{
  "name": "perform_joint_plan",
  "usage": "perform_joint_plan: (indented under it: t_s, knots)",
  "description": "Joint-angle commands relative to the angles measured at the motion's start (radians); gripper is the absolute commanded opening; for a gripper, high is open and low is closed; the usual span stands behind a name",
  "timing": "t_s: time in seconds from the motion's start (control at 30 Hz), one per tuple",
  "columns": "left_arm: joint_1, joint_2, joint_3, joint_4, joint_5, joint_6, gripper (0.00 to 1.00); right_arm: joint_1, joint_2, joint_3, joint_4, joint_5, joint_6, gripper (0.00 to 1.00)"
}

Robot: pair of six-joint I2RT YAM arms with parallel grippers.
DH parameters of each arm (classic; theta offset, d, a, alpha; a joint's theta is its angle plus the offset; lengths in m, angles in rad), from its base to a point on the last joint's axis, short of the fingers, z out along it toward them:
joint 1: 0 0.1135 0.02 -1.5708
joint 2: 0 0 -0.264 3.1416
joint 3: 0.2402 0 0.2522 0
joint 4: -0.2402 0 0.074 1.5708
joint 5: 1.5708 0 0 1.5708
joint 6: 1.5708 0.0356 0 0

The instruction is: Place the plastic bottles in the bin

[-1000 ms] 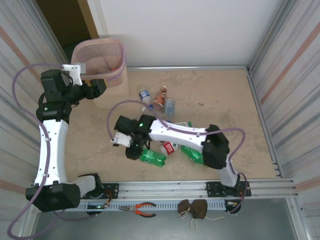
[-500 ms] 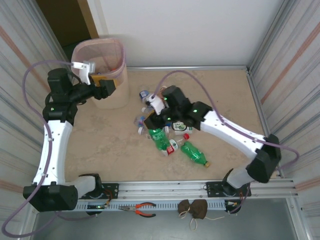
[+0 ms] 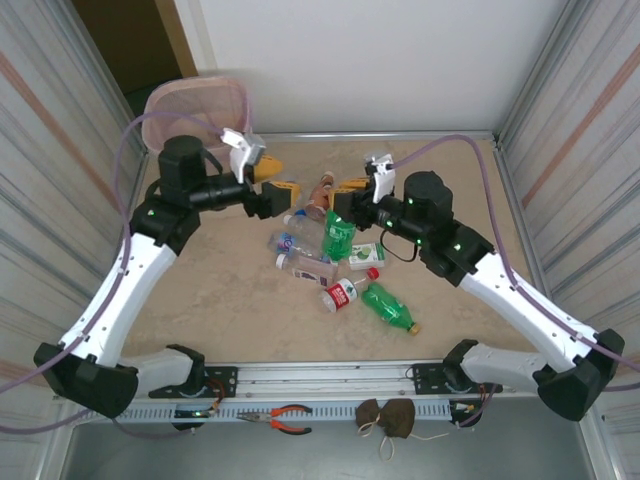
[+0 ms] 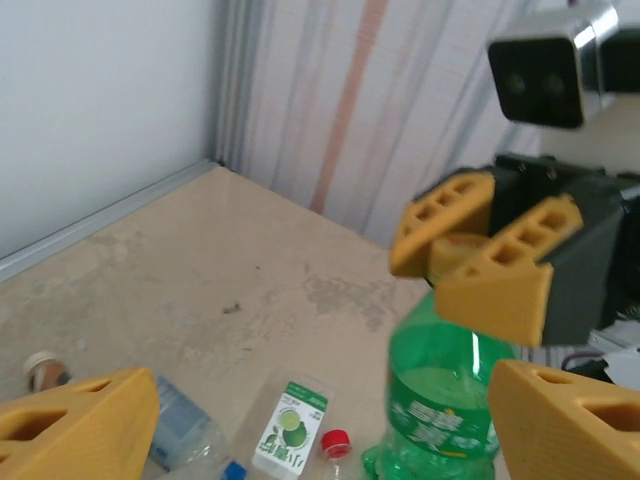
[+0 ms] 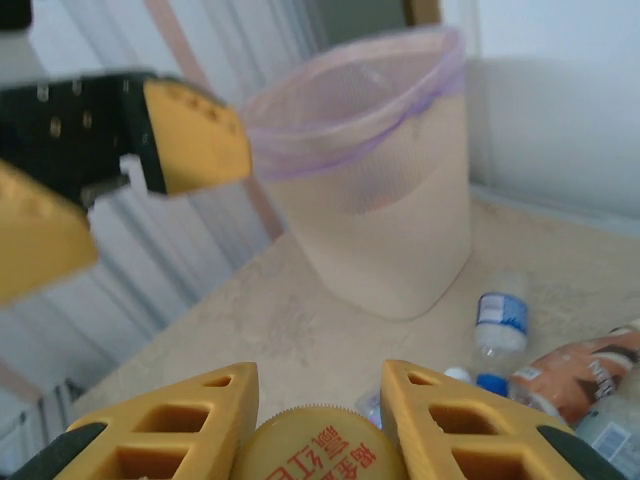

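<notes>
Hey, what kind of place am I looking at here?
Most likely a robot test booth, not a home or shop: striped curtains and a white wall box in a small tabletop, two robot arms are bolted to a rail at its near edge, and plastic bottles lie scattered near a lined bin.

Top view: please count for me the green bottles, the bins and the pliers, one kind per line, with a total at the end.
Green bottles: 2
Bin: 1
Pliers: 1
Total: 4
</notes>
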Motion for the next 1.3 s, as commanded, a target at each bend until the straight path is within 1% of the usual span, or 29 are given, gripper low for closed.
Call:
perform_joint_plan:
  t_s: [0.0,0.17,0.33,0.5,0.7,0.9,1.07,1.2,1.27]
  knots:
    - [-0.064,0.021,0.029,0.055,-0.002,0.027,0.88,-0.009,-0.05,-0.027,0.111,0.115,0.065,0.06]
    - [-0.16,0.056,0.035,0.061,0.066,0.065,0.9,-0.019,-0.08,-0.041,0.158,0.125,0.076,0.04]
    - [-0.216,0.09,0.037,0.066,0.098,0.084,0.92,-0.027,-0.097,-0.04,0.19,0.068,0.066,0.04]
    - [-0.238,0.132,0.052,0.07,0.14,0.079,0.92,-0.031,-0.103,-0.035,0.21,0.001,0.04,0.04]
    - [-0.253,0.172,0.082,0.037,0.178,0.114,0.86,-0.031,-0.144,-0.023,0.213,-0.05,0.017,0.04]
    - [-0.267,0.182,0.092,0.005,0.218,0.191,0.79,-0.032,-0.158,-0.01,0.203,-0.058,0.013,0.03]
    - [-0.287,0.189,0.106,-0.03,0.26,0.274,0.78,-0.032,-0.159,-0.004,0.192,-0.064,0.015,0.03]
    - [-0.295,0.194,0.114,-0.058,0.264,0.318,0.74,-0.032,-0.164,-0.002,0.192,-0.065,0.018,0.03]
    - [-0.298,0.196,0.114,-0.063,0.244,0.322,0.73,-0.032,-0.167,-0.002,0.192,-0.06,0.022,0.03]
